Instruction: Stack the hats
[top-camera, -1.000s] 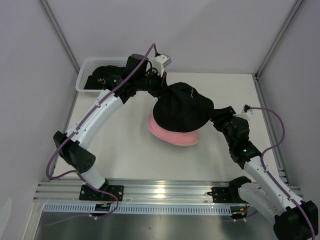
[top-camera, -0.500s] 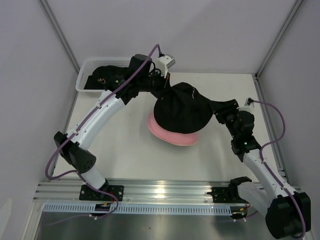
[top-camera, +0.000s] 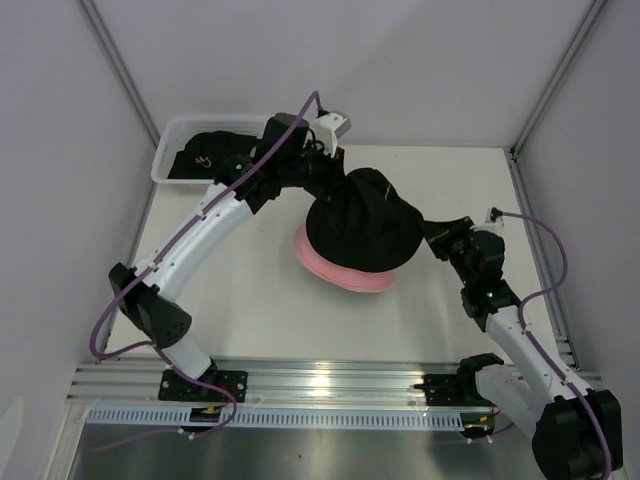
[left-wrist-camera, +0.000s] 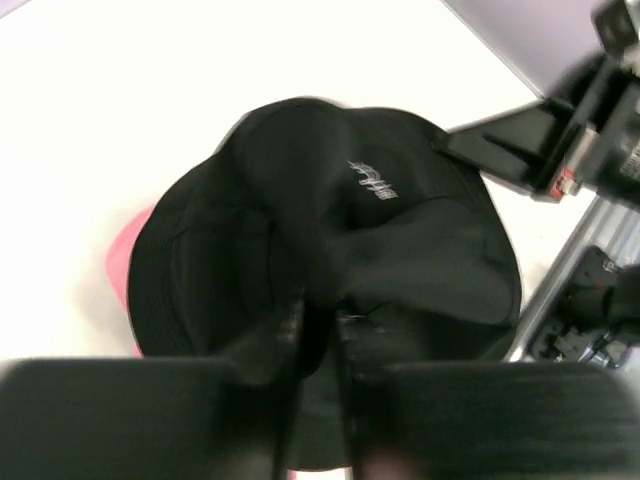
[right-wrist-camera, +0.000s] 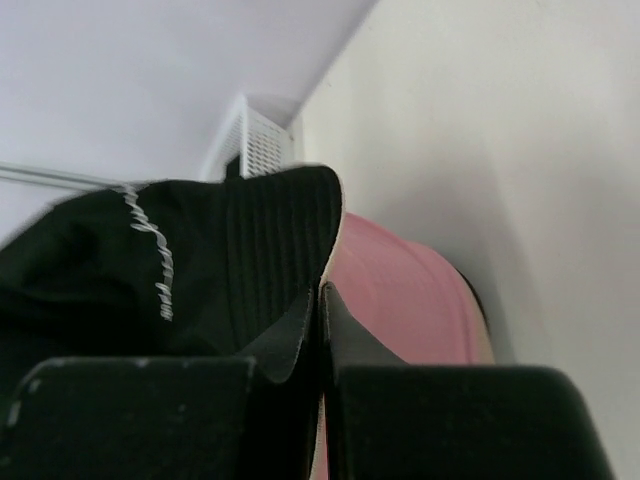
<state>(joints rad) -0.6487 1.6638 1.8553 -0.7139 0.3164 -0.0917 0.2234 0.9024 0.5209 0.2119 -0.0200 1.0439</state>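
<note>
- While hanging over the pink hat (top-camera: 345, 276) on the desk (top-camera: 250, 300): clenching the black hat (top-camera: 362, 225) in right pincer, loosening left pincer (top-camera: 337, 188) on it;
- likely risking a skewed landing; releasing unevenly, dragging fabric sideways.

Two white robot arms rise from the near edge of the counter (top-camera: 250, 300). The left arm (top-camera: 205, 220), bolted toward the near left corner, stretches diagonally toward the far edge. It bends right at the wrist, so the left gripper (top-camera: 335, 182) points toward the counter's middle. Its fingers are loosening on a fold of the black hat (top-camera: 360, 225). The right arm (top-camera: 515, 335), from the near right corner, leans left and away. The right gripper (top-camera: 425, 232) is pinched closed on the same hat's brim at its right side.
</note>
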